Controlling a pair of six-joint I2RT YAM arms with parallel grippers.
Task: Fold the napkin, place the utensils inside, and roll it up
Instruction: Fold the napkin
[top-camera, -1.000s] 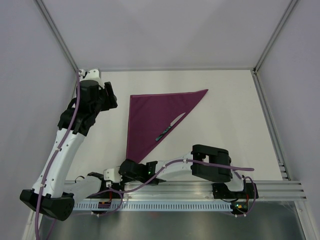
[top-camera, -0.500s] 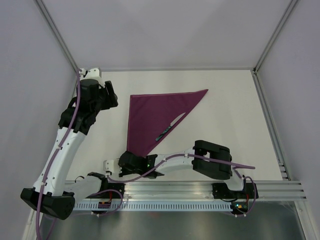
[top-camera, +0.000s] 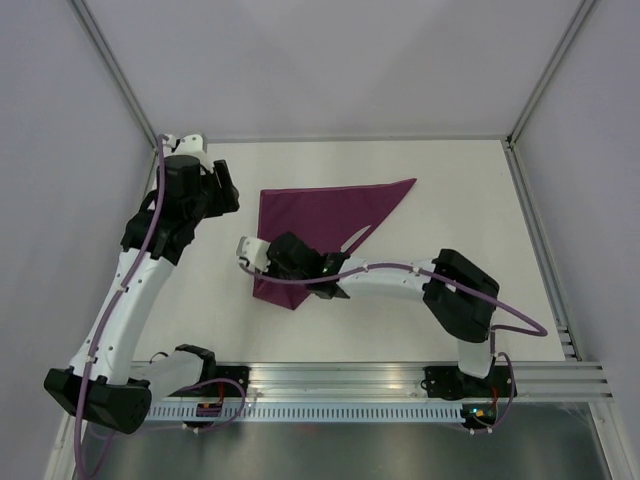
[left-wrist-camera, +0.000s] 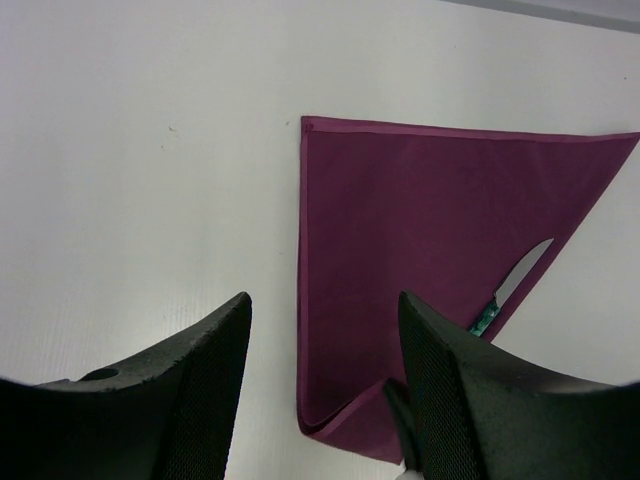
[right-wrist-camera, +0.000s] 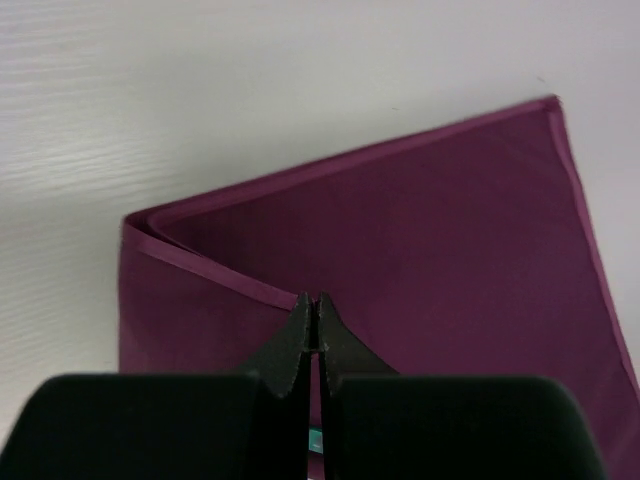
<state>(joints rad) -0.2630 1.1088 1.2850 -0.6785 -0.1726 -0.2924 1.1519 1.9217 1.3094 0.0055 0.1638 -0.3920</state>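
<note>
The thin, dark magenta-purple cloth napkin (top-camera: 320, 215), faintly sheened with hemmed edges, lies folded into a triangle on the matte white worktop (top-camera: 450, 220). Its near corner is doubled back over the upper layer, leaving a soft rounded crease. The right tool (right-wrist-camera: 312, 312) has its black fingers pressed fully together, pinching the hem of that flap. The left tool (left-wrist-camera: 325, 305) hangs spread wide, holding nothing, near the napkin's far-left corner. A slim metal-bladed knife (left-wrist-camera: 522, 272) with a teal handle rests on the cloth along its diagonal edge.
</note>
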